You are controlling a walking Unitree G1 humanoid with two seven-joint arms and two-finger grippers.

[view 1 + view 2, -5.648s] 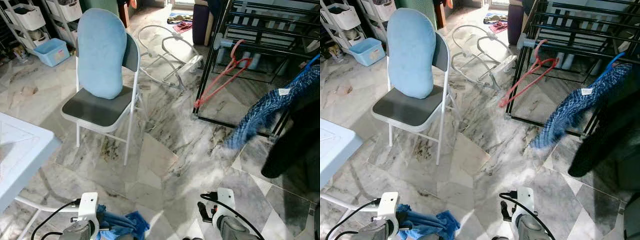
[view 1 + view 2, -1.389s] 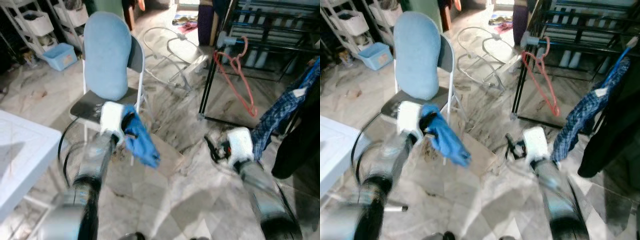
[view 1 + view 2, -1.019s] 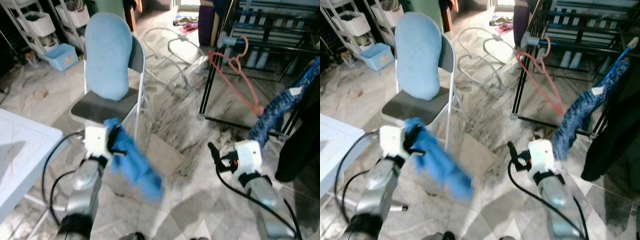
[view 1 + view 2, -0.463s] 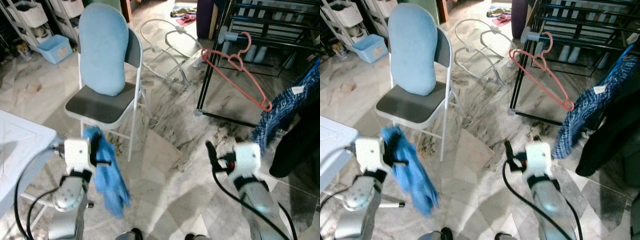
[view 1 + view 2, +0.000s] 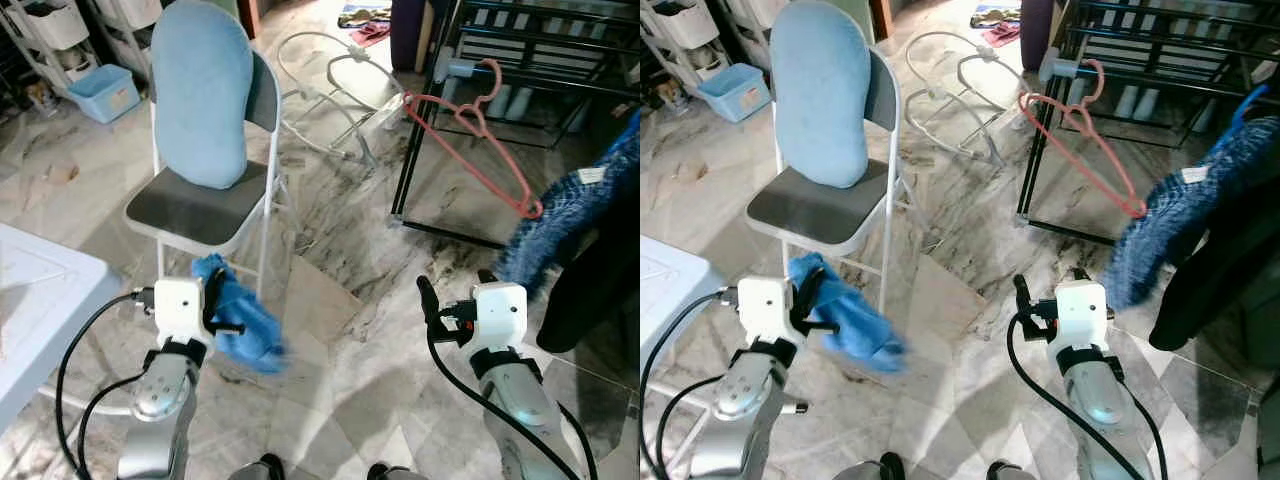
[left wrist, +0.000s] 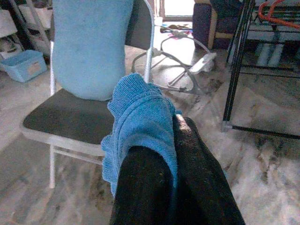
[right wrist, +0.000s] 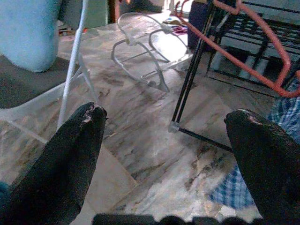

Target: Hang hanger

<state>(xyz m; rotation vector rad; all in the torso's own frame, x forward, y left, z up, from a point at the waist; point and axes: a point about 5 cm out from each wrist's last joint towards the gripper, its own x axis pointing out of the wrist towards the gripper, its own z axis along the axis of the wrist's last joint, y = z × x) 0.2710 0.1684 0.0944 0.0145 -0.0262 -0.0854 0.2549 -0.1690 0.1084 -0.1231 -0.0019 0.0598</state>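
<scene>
Here, in the left eye view, the left gripper (image 5: 212,300) is raised low in front of the robot with a blue cloth (image 5: 240,322) pinched in its fingers, the cloth trailing off to its inner side. Just beyond it stands a white folding chair (image 5: 200,205) with a light blue cushion (image 5: 200,95) leaning on the backrest. The right gripper (image 5: 425,298) is raised alongside, holding nothing. Well beyond it and slightly outward, a red hanger (image 5: 470,140) hangs tilted from a rail of the black drying rack (image 5: 520,60).

In the left wrist view, the 2 black fingers (image 6: 187,178) are closed narrowly on the cloth, the chair straight ahead.

In the right wrist view, the 2 fingers (image 7: 70,154) are spread wide, the hanger ahead beside the rack's black leg (image 7: 190,84), apart from both.
</scene>
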